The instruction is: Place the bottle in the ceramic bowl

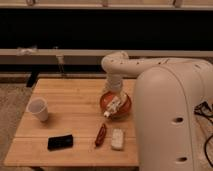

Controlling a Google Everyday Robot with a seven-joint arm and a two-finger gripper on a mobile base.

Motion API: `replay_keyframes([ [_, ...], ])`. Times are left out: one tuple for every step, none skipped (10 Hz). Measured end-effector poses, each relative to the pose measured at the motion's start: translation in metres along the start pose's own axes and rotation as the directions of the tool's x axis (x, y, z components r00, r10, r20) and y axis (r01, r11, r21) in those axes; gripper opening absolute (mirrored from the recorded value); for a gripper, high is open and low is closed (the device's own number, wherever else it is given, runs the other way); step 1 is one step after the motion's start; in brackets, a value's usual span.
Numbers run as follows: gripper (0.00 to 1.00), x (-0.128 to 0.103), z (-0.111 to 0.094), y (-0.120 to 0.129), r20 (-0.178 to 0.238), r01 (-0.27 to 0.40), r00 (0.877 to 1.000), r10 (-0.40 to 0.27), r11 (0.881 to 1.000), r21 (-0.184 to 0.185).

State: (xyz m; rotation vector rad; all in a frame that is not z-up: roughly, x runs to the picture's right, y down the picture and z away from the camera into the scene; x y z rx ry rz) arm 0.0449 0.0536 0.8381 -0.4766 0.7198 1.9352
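The ceramic bowl [125,106] is round, orange-red and glossy, and sits on the right part of the wooden table [75,100]. My gripper [114,103] comes down from the white arm and sits right over the bowl's inside. A slim whitish tilted shape [108,112] at the gripper's tip reaches to the bowl's front left rim. It looks like the bottle, but I cannot tell it apart from the gripper. No bottle lies elsewhere on the table.
A white paper cup [39,109] stands at the left. A black flat object [60,142], a reddish-brown stick-like object [100,135] and a flat whitish block [117,138] lie near the front edge. My large white arm body [170,115] covers the table's right side.
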Motion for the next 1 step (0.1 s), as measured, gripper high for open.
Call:
replay_keyframes([
  [0.8, 0.0, 0.0, 0.0001, 0.0, 0.0, 1.0, 0.0, 1.0, 0.0],
])
